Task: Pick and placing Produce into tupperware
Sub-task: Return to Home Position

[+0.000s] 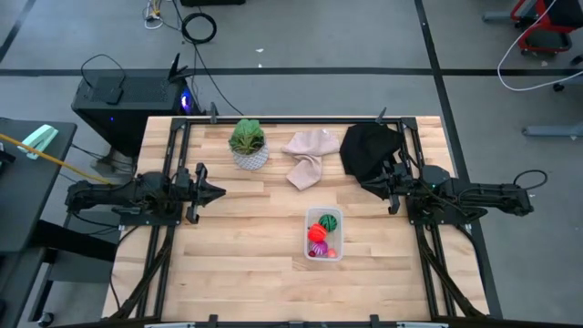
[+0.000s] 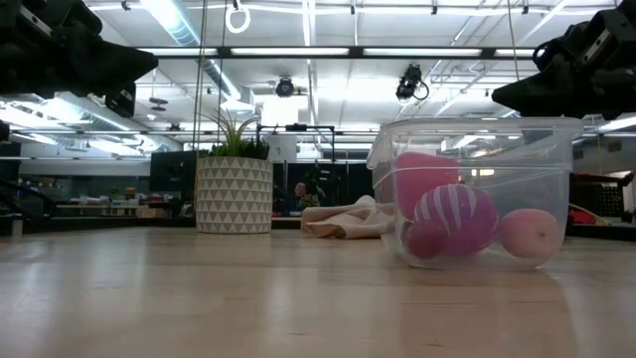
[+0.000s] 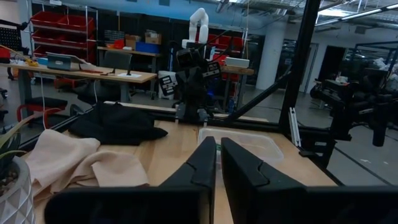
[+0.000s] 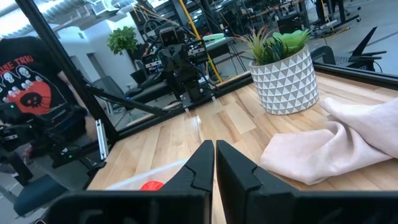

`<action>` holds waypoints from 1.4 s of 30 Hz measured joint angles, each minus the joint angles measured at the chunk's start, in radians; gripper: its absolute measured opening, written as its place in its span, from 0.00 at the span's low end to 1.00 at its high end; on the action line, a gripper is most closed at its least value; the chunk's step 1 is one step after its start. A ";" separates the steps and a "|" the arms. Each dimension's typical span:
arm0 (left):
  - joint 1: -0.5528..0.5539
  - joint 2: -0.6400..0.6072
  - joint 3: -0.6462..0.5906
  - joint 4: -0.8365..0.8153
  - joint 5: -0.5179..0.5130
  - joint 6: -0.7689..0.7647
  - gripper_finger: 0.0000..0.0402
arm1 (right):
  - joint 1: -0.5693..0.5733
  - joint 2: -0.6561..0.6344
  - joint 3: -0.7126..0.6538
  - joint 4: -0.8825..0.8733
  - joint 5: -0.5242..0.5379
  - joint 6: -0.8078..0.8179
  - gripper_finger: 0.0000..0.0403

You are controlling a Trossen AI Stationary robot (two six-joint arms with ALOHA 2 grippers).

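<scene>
Homing looks done: L end effector (image 1: 217, 191), R end effector (image 1: 387, 189) both fingers together, empty; tupperware (image 1: 307, 228) w/ produce (image 1: 321, 233) between, nearer R.

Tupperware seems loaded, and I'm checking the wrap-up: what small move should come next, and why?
Probably just settle both arms at rest. The produce lies in the tupperware, none shows loose on the table, and the left gripper and right gripper sit shut, empty, off to either side.
</scene>
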 joint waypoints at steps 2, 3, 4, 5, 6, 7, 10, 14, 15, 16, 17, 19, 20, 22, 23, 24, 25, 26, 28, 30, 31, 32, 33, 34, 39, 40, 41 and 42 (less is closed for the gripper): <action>0.000 0.000 0.000 0.000 0.000 0.000 0.08 | 0.000 0.000 0.000 0.000 0.000 0.000 0.06; 0.000 0.000 0.000 0.000 0.000 0.000 0.09 | 0.000 0.000 0.000 0.000 0.000 0.000 0.06; 0.000 0.000 0.000 0.000 0.000 0.000 0.09 | 0.000 0.000 0.000 0.000 0.000 0.000 0.06; 0.000 0.000 0.000 0.000 0.000 0.000 0.09 | 0.000 0.000 0.000 0.000 0.000 0.000 0.06; 0.000 0.000 0.000 0.000 0.000 0.000 0.10 | 0.000 0.000 0.000 0.000 0.000 0.000 0.06; 0.000 0.000 0.000 0.000 0.000 0.000 0.10 | 0.000 0.000 0.000 0.000 0.000 0.000 0.06; 0.000 0.000 0.000 0.000 0.000 0.000 0.10 | 0.000 0.000 0.000 0.000 0.000 0.000 0.06; 0.000 0.000 0.000 0.000 0.000 0.000 0.08 | 0.000 0.000 0.000 0.000 0.000 0.000 0.06; 0.000 0.000 0.000 0.000 0.000 0.000 0.08 | 0.000 0.000 0.000 0.000 0.000 0.000 0.06; 0.000 0.000 0.000 0.000 0.000 0.000 0.08 | 0.000 0.000 0.000 0.000 0.000 0.000 0.06; 0.000 0.000 0.000 0.000 0.000 0.000 0.07 | 0.000 0.000 0.000 0.000 0.000 0.000 0.06; 0.000 0.000 0.000 0.000 0.000 0.000 0.07 | 0.000 0.000 0.000 0.000 0.000 0.000 0.06; 0.000 0.000 0.000 0.000 0.000 0.000 0.07 | 0.000 0.000 0.000 0.000 0.000 0.000 0.06; 0.000 0.000 0.000 0.000 0.000 0.000 0.07 | 0.000 0.000 0.000 0.000 0.000 0.000 0.06; 0.000 0.000 0.000 0.000 0.000 0.000 0.08 | 0.000 0.000 0.000 0.000 0.000 0.000 0.06; 0.000 0.000 0.000 0.000 0.000 0.000 0.08 | 0.000 0.000 0.000 0.000 0.000 0.000 0.06; 0.000 0.000 0.000 0.000 0.000 0.000 0.08 | 0.000 0.000 0.000 0.000 0.000 0.000 0.06; 0.000 0.000 0.000 0.000 0.000 0.000 0.09 | 0.000 0.000 0.000 0.000 0.000 0.000 0.06; 0.000 0.000 0.000 0.000 0.000 0.000 0.09 | 0.000 0.000 0.000 0.000 0.000 0.000 0.06; 0.000 0.000 0.000 0.000 0.000 0.000 0.10 | 0.000 0.000 0.000 0.000 0.000 0.000 0.06; 0.000 0.000 0.000 0.000 0.000 0.000 0.10 | 0.000 0.000 0.000 0.000 0.000 0.000 0.06; 0.000 0.000 0.000 0.000 0.000 0.000 0.10 | 0.000 0.000 0.000 0.000 0.000 0.000 0.06; 0.000 0.000 0.000 0.000 0.000 0.000 0.10 | 0.000 0.000 0.000 0.000 0.000 0.000 0.06; 0.000 0.000 0.000 0.000 0.000 0.000 0.10 | 0.000 0.000 0.000 0.000 0.000 0.000 0.06; 0.000 0.000 0.000 0.000 0.000 0.000 0.08 | 0.000 0.000 0.000 0.000 0.000 0.000 0.06; 0.000 0.000 0.000 0.000 0.000 0.000 0.08 | 0.000 0.000 0.000 0.000 0.000 0.000 0.06; 0.000 0.000 0.000 0.000 0.000 0.000 0.07 | 0.000 0.000 0.000 0.000 0.000 0.000 0.06; 0.000 0.000 0.000 0.000 0.000 0.000 0.07 | 0.000 0.000 0.000 0.000 0.000 0.000 0.06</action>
